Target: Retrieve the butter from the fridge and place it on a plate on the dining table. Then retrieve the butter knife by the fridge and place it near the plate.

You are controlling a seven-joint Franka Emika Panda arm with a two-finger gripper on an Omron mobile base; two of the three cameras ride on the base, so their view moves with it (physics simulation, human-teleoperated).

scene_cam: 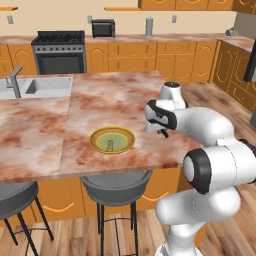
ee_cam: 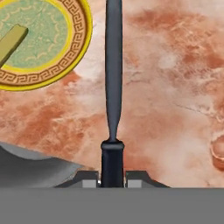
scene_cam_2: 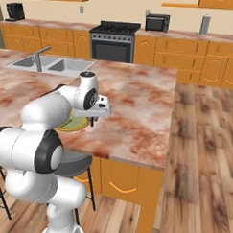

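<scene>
**Knife held over the table, butter on the plate**

We see the tool [ee_cam: 112, 177] clamped on the dark knife [ee_cam: 113, 78], its two tips pressed to either side of the handle. In the hand view the blade runs straight away from the tool, over the marbled table [ee_cam: 175, 87], and passes just beside the plate [ee_cam: 83, 39] without touching it. We cannot tell from that view how high the knife hangs above the surface.

The butter [ee_cam: 11, 41], a pale yellow block, lies from the plate's green centre out onto the ochre rim. From the left base view the plate [scene_cam: 112, 140] sits near the table's [scene_cam: 45, 125] front edge, with the butter [scene_cam: 110, 145] toward its front, and the tool [scene_cam: 163, 132] hangs to the right of it, near the table's corner. From the right base view the arm covers most of the plate [scene_cam_2: 72, 125], and the tool [scene_cam_2: 93, 120] points down beside it.

Two grey stools [scene_cam: 117, 187] stand below the table's front edge. A sink [scene_cam: 35, 86] is set in the far left of the table.
</scene>
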